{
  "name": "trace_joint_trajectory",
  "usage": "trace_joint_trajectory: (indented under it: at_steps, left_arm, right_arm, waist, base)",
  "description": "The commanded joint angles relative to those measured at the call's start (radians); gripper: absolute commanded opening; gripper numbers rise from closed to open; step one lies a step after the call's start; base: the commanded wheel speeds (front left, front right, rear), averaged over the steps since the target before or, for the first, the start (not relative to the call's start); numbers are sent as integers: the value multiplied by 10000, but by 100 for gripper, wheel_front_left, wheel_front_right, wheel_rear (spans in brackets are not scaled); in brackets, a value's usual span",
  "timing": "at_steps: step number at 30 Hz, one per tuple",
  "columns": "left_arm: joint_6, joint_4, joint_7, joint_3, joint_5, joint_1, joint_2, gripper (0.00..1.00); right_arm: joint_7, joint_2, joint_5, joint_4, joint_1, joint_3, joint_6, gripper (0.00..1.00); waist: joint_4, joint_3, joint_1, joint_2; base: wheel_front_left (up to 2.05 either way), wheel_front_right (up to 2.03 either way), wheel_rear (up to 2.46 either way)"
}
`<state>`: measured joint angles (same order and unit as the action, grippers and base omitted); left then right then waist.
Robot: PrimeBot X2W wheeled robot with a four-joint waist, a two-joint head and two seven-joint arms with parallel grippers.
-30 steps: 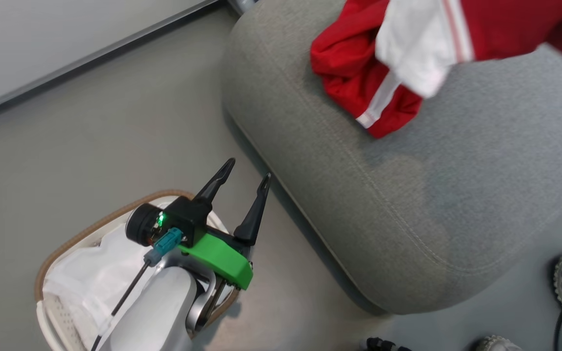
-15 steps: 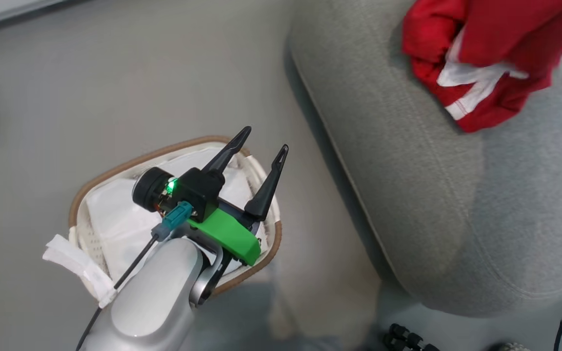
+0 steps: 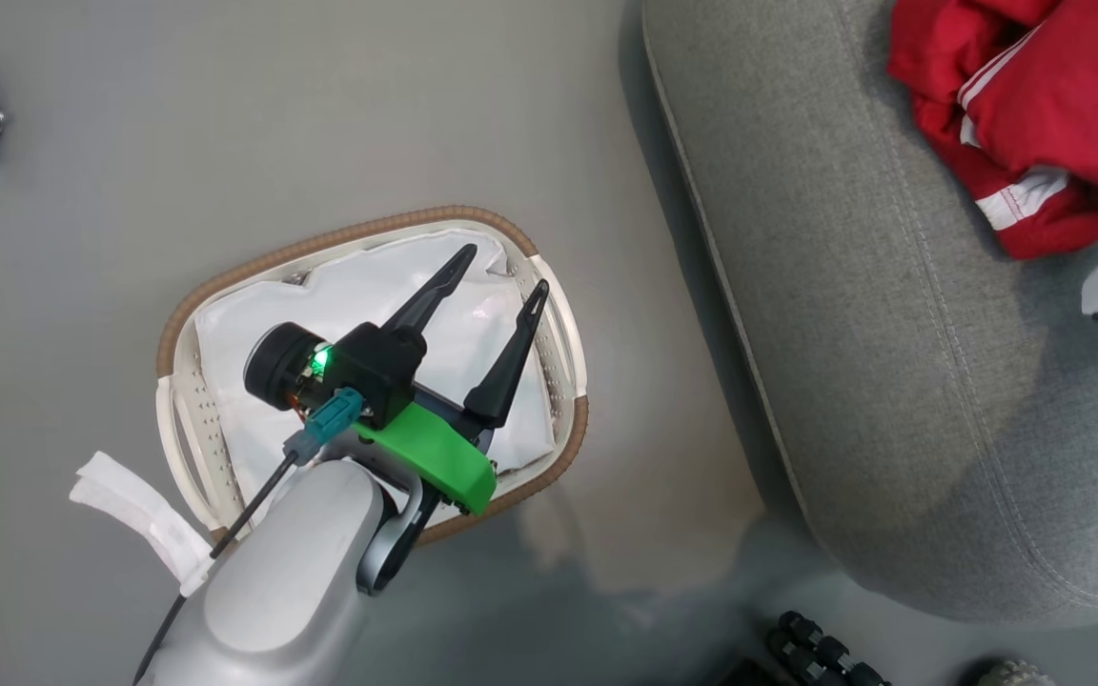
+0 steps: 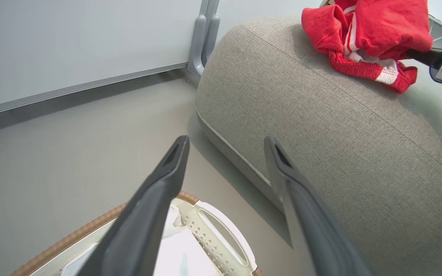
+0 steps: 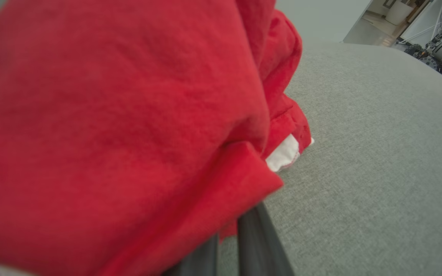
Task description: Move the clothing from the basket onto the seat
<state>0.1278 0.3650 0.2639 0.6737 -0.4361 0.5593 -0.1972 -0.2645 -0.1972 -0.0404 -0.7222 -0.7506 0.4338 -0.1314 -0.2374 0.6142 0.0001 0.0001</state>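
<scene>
Head view, basket [image 3: 568, 333] holding white liner [image 3: 358, 295], clothing [image 3: 1064, 86] on seat [image 3: 873, 333]

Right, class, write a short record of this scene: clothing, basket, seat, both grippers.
seat: large grey woven-fabric sofa cushion
basket: oval white perforated plastic basket with brown woven rim, on the floor beside the seat, white liner inside
clothing: bright red soft fabric garments with white stripe trim, bunched on the seat
left gripper: open, empty, above the basket
right gripper: shut on the garments, tips hidden
</scene>
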Motion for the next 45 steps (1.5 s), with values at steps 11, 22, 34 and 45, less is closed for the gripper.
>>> trace_joint_trajectory:
  at_steps: [11,22,34,45]
  left_arm:
    - [49,217,8,-272,-177,-705,502,100]
    - [49,354,8,-965,135,-1749,1007,100]
    - [-253,623,8,-3279,918,-2915,1251,100]
    - [-314,483,8,-5506,1748,-3600,1297,100]
  right_arm:
    - [-1,582,526,1601,1978,712,14,100]
    - [-1,858,1225,2693,3346,-210,14,100]
    - [1,1252,2149,3440,3988,-2277,14,100]
    - [-1,1436,2815,3564,4247,-3817,13,100]
  waist:
    - [-434,-1855,-1,-1]
    - [-298,-3509,-1,-1]
    - [743,-4223,-1,-1]
    - [1581,-4484,-1,-1]
  base:
    - [0,0,0]
    - [0,0,0]
    - [0,0,0]
    - [0,0,0]
